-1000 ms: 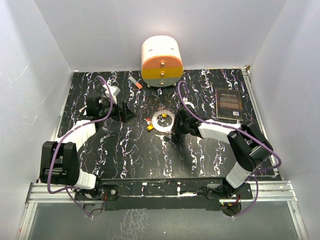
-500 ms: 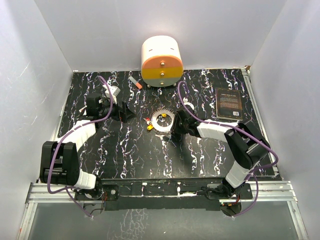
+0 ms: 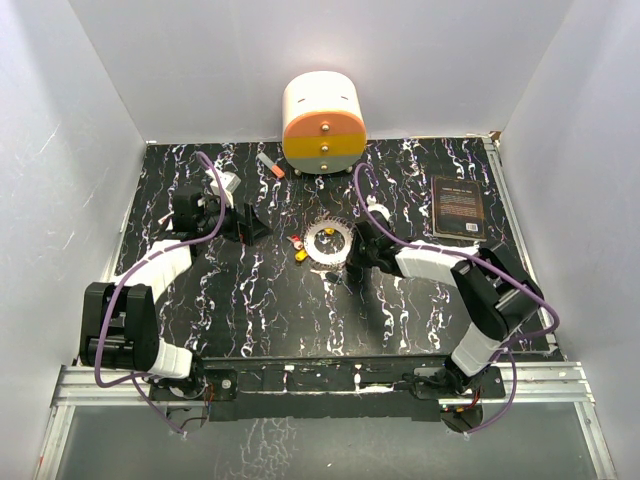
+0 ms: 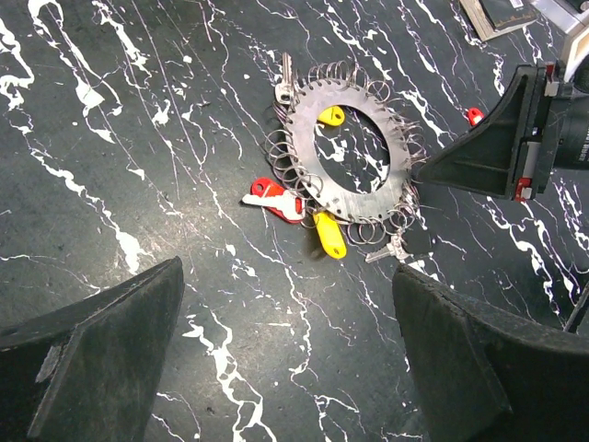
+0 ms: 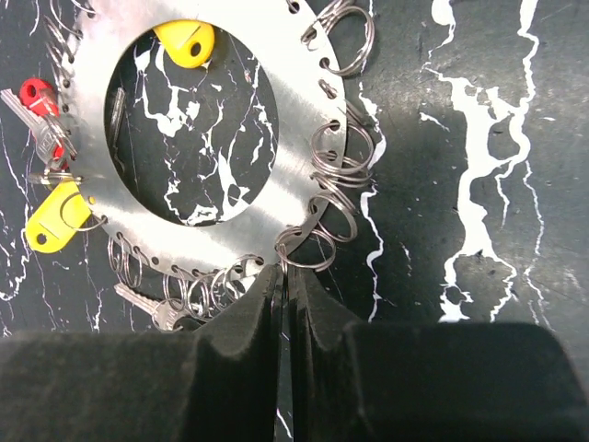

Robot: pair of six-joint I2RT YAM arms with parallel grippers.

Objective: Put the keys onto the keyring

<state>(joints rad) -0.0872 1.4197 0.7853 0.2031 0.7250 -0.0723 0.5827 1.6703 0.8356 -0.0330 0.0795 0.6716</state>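
Observation:
The keyring (image 3: 328, 240) lies flat at mid-table, a silver plate (image 5: 285, 157) with small split rings round its rim. A red key (image 4: 271, 195) and a yellow key (image 4: 329, 236) hang at its left rim, and another yellow key (image 5: 189, 41) sits inside the hole. A small red key (image 4: 474, 116) lies beyond the ring. My right gripper (image 5: 287, 276) is at the ring's near-right rim, shut on one thin split ring. My left gripper (image 4: 285, 368) stands wide open left of the ring, over bare table, holding nothing.
A cream-and-orange drawer unit (image 3: 323, 125) stands at the back centre, with an orange-tipped marker (image 3: 270, 165) to its left. A dark book (image 3: 458, 208) lies at the right. White walls enclose the black marbled table (image 3: 250, 300).
The right gripper's jaws have closed together at the ring's rim. The left arm and the keys have not moved.

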